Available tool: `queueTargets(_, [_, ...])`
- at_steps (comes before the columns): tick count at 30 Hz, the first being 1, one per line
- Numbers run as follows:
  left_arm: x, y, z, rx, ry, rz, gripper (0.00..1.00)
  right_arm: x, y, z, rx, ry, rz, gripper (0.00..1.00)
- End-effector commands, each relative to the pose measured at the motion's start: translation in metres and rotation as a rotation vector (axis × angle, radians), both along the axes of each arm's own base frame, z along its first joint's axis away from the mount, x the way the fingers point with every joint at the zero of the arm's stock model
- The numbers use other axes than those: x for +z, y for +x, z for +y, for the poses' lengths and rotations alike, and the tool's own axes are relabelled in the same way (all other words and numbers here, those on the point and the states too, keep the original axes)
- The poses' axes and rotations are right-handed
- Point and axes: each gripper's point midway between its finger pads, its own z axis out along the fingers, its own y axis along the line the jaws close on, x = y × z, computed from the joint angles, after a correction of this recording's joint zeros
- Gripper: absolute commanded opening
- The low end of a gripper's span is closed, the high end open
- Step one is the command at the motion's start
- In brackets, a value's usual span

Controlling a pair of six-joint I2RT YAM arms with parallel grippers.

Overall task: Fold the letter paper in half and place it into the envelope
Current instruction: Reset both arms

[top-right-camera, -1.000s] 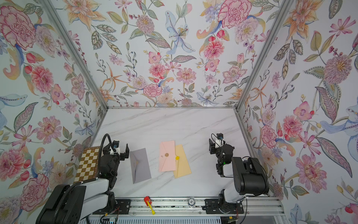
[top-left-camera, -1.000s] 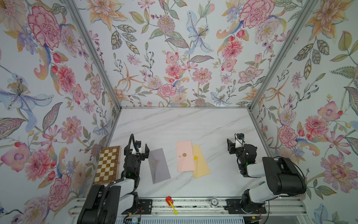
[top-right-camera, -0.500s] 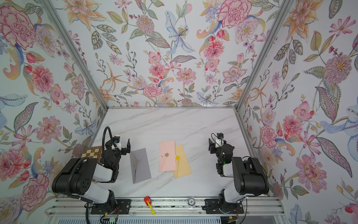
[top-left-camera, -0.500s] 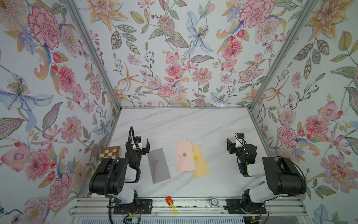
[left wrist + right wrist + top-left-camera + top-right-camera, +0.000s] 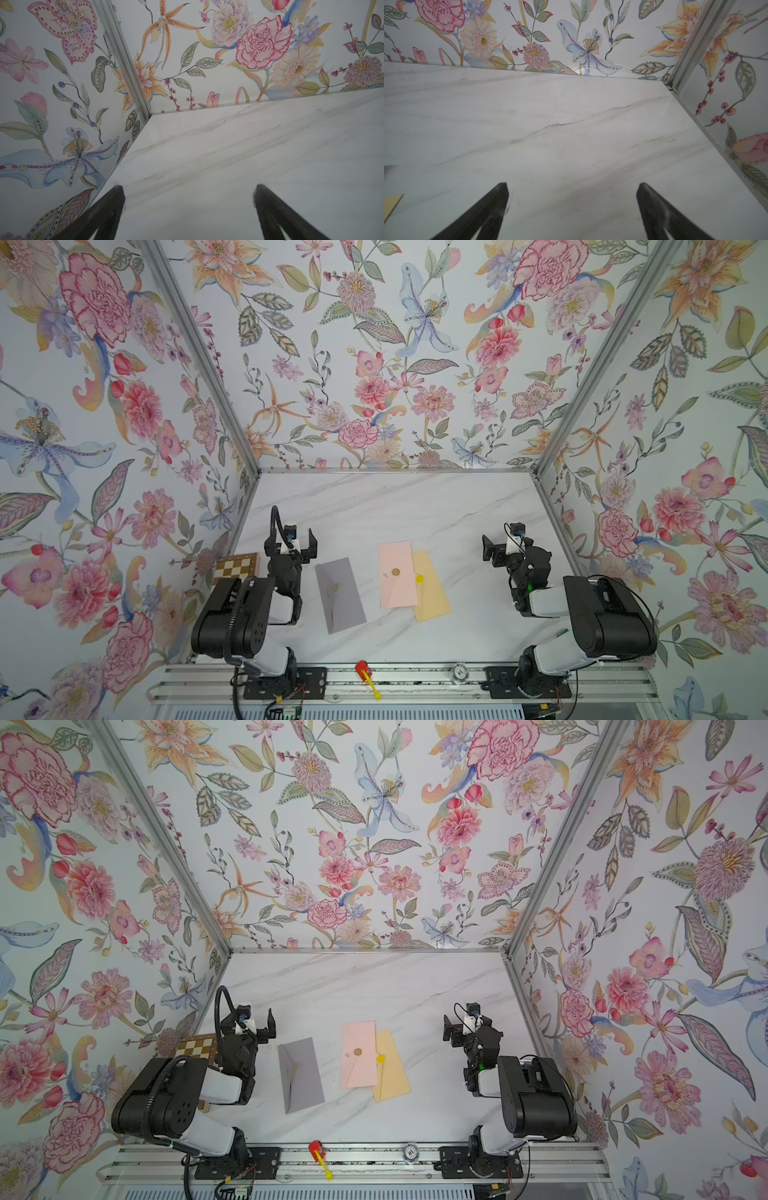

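Three flat pieces lie mid-table in both top views. A grey envelope [image 5: 340,600] is nearest my left gripper [image 5: 290,545]. A pink envelope [image 5: 397,574] with a brown seal overlaps a yellow piece [image 5: 432,597] that carries a yellow dot. No separate letter paper shows, and I cannot tell whether the yellow piece is paper or envelope. My left gripper [image 5: 188,193] stands open over bare marble, left of the grey envelope. Over at the right, my right gripper [image 5: 505,549] [image 5: 572,191] is open over bare marble too. A yellow corner [image 5: 390,204] shows in the right wrist view.
A small checkerboard [image 5: 237,568] lies by the left wall behind my left arm. A red and yellow tool [image 5: 365,672] and a small round part [image 5: 458,672] sit on the front rail. Flowered walls close in the marble table [image 5: 395,506] on three sides.
My left arm has come down into a folded pose and its gripper now stands a little farther back. The right jaws have spread wider, and the right arm has hardly moved.
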Motion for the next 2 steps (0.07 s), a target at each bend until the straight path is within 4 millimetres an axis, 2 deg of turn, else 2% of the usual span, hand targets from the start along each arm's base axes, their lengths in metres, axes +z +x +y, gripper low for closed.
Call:
queueTargets(1, [0.0052,0.0004,0.0063,0.043,-0.012,-0.02,1.0,0.0031,0.0037,-0.0019,-0.015,0.005,-0.007,0.99])
queueTargets(2, [0.0056,-0.0007,0.0064,0.046,-0.014,-0.024,1.0,0.0025,0.0033,-0.0021,-0.017,0.004,-0.006,0.99])
